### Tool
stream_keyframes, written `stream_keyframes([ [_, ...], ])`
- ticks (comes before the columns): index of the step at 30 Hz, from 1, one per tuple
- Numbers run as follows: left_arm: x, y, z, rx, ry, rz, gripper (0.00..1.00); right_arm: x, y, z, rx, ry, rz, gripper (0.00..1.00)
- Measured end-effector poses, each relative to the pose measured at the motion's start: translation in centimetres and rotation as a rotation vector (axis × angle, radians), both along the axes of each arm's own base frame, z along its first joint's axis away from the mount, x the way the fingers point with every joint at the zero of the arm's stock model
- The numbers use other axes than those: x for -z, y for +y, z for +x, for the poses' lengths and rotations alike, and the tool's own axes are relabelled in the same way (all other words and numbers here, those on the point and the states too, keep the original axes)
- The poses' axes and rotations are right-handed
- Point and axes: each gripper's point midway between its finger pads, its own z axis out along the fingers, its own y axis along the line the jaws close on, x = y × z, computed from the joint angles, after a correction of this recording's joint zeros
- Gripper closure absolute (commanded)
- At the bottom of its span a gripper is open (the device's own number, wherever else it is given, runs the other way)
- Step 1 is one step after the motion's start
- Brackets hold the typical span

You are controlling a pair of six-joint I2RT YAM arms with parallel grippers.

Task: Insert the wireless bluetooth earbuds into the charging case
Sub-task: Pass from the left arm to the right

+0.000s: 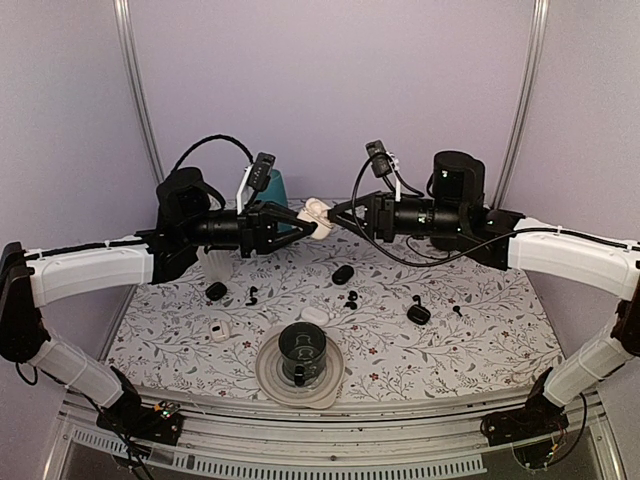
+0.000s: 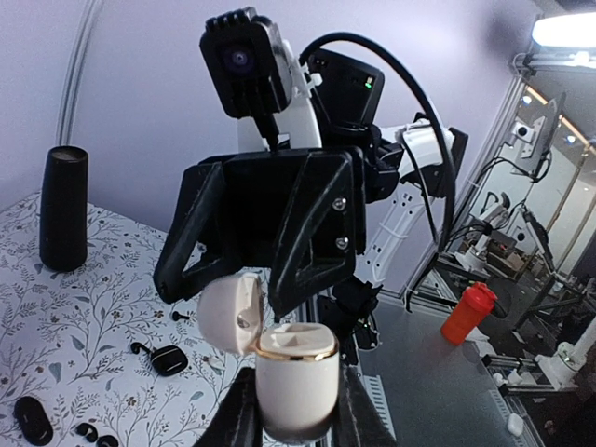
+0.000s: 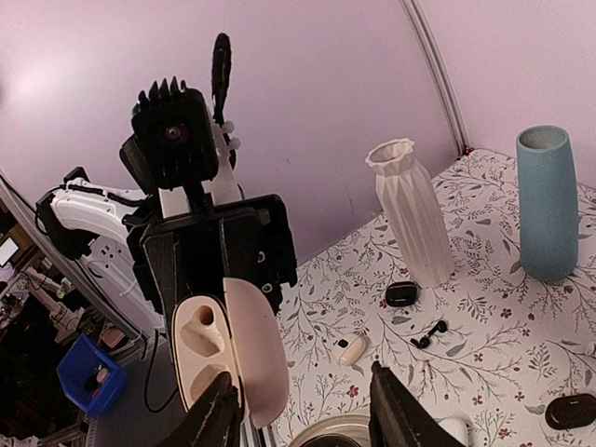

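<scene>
My left gripper (image 1: pixel 306 222) is shut on a white charging case (image 1: pixel 318 214) and holds it high above the table's back middle. In the left wrist view the case (image 2: pixel 296 377) stands between the fingers with its lid (image 2: pixel 231 314) flipped open. My right gripper (image 1: pixel 341 213) faces it, open and empty, and in the right wrist view (image 3: pixel 307 414) the open case (image 3: pixel 200 349) sits at its left finger. Small black earbuds lie on the table (image 1: pixel 252 295), (image 1: pixel 350 298), (image 1: pixel 416 299), (image 1: pixel 457 310). Two show in the right wrist view (image 3: pixel 428 332).
Black cases (image 1: pixel 216 291), (image 1: pixel 343 274), (image 1: pixel 419 314) and white cases (image 1: pixel 219 330), (image 1: pixel 314 315) lie on the floral cloth. A dark cup (image 1: pixel 301 350) stands on a plate (image 1: pixel 270 378) at the front. A white vase (image 3: pixel 410 214) and a teal vase (image 3: pixel 549 200) stand at the back left.
</scene>
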Motion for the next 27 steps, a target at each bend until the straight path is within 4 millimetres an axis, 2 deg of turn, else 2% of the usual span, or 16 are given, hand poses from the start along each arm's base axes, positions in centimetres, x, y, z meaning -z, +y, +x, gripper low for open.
stream_keyframes([
  [5,0.11,-0.03,-0.02,0.003,0.002,0.002,1.00,0.58,0.45,-0.20,-0.031,0.029,0.002,0.63],
  [14,0.08,-0.06,-0.05,0.007,0.001,0.002,1.00,0.11,0.72,-0.86,-0.074,0.057,0.031,0.86],
  [17,0.16,-0.12,-0.01,0.009,0.002,0.003,1.00,0.02,0.75,-0.95,-0.080,0.063,0.035,0.91],
  [19,0.00,-0.15,0.01,0.010,-0.001,0.001,0.88,0.07,0.75,-0.93,-0.079,0.067,0.035,0.94],
  [23,0.02,-0.17,0.05,0.008,-0.007,0.001,0.59,0.12,0.72,-0.82,-0.073,0.068,0.033,0.95],
  [27,0.23,-0.22,0.20,0.003,-0.015,0.010,0.46,-0.05,0.70,-0.71,-0.069,0.039,0.015,0.96],
])
